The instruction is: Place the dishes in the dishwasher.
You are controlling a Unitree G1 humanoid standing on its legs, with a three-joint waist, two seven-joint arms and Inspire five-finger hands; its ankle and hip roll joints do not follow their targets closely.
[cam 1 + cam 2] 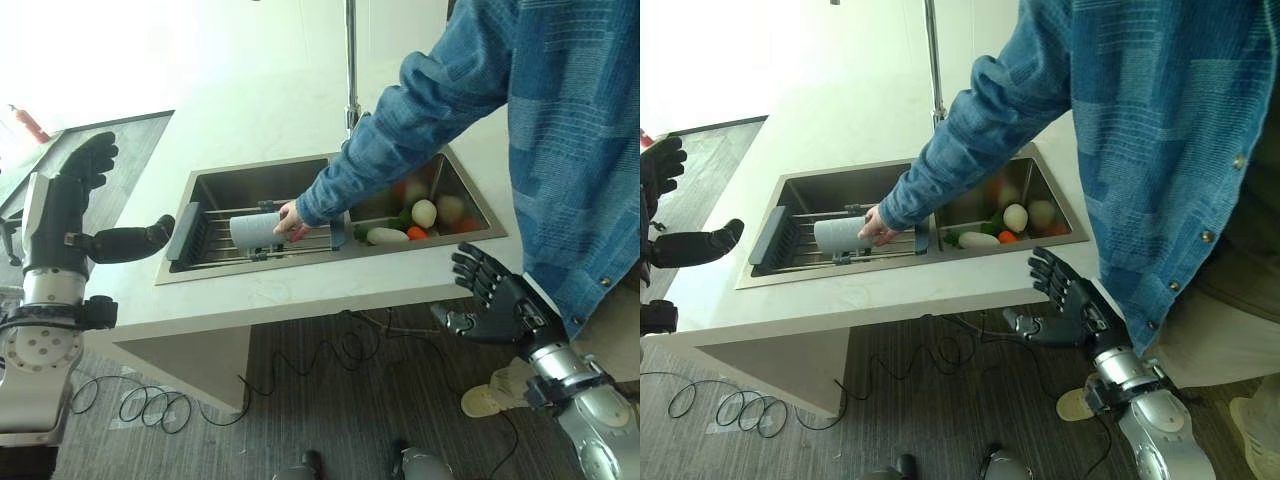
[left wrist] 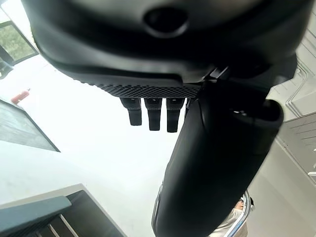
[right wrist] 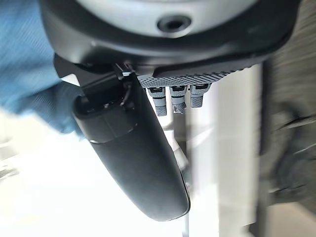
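Bright daylight glares off the white counter [image 1: 290, 110] (far edge washed out); wrist views blurred

Both eye views look steeply down from the robot's head onto a white bench [image 1: 300, 110] with a double sink [image 1: 215, 185] near mid-frame, from a fair way off. They share almost everything: the sink, the rack [image 1: 200, 240] in its left basin, the vegetables [image 1: 1015, 217] in its right basin, and a person's blue sleeve [image 1: 970, 140] reaching in from the upper right. The right eye view sits slightly to the side, so the sink lies further left in its frame. The left wrist view looks along the left hand [image 2: 163, 74] from very close, its dark bulk along the top edge, the rack's corner at the lower left. The right wrist view looks along the right hand [image 3: 168, 59] likewise, the sleeve at its left edge.
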